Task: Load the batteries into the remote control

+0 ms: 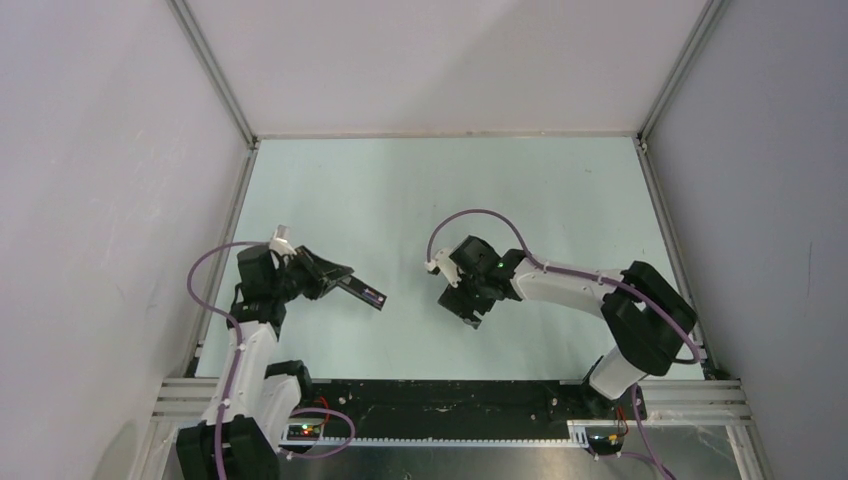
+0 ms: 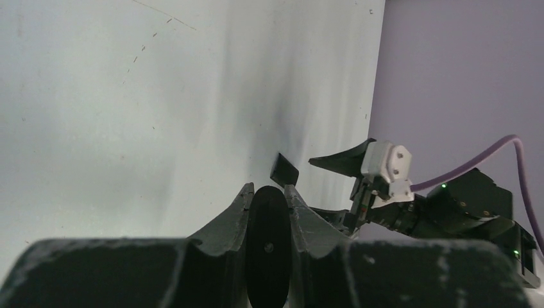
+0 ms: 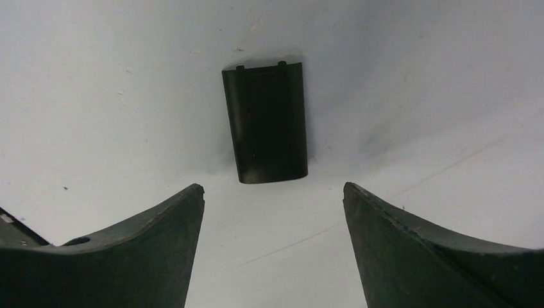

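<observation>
Remote control [image 1: 362,294] sits clamped at one end between the fingers of the left gripper [image 1: 335,281]. Its free end sticks out toward the right arm, left of centre over the table [image 1: 400,190]. Right gripper [image 3: 272,247] has its jaws wide apart, holding nothing, directly above a small black cover plate [image 3: 266,122] lying flat on the table.

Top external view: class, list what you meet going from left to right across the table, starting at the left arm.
The left gripper, jaws shut on the bar → slim black rectangular remote control with its battery compartment open → right gripper, jaws open → right arm's bulky black elbow joint.
</observation>
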You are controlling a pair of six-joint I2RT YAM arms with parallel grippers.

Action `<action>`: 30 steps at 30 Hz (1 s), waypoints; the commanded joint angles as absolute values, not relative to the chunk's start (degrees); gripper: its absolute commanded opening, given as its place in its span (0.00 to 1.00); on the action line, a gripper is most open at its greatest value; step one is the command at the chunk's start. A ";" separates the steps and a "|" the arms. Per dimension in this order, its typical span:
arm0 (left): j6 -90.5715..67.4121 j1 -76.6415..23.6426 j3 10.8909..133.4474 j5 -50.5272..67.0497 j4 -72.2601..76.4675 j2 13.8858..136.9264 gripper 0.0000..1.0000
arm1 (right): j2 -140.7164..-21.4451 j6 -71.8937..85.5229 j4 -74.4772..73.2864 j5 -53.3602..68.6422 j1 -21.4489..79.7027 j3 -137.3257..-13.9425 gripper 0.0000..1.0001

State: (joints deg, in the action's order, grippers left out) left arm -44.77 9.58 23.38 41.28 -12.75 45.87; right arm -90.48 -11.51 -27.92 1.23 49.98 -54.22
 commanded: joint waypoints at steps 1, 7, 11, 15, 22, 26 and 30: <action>-42.50 9.14 26.34 43.60 -11.18 46.65 0.00 | -93.47 -19.00 -27.55 4.88 48.73 -55.12 0.82; -41.74 9.14 26.12 43.11 -11.17 49.30 0.00 | -95.61 -18.95 -26.96 6.87 46.83 -56.68 0.77; -41.96 9.07 25.76 42.49 -11.25 50.35 0.00 | -96.83 -18.77 -26.29 5.55 47.16 -56.66 0.72; -41.85 9.13 26.02 42.36 -11.12 49.97 0.00 | -97.92 -18.04 -25.18 5.06 47.49 -56.69 0.67; -42.01 9.17 26.13 42.44 -11.24 49.88 0.00 | -98.88 -16.22 -26.88 3.23 47.83 -57.36 0.47; -42.00 9.12 25.89 42.46 -11.19 49.86 0.00 | -98.79 -15.20 -28.16 0.83 49.17 -58.16 0.35; -42.30 8.37 25.86 42.70 -11.09 49.88 0.00 | -95.34 -14.02 -27.27 -1.67 51.30 -58.13 0.28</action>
State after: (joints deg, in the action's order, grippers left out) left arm -43.40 9.45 23.81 41.98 -12.64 50.52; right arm -97.25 -15.38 -27.05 2.35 49.21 -57.19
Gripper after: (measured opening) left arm 0.230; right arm 0.448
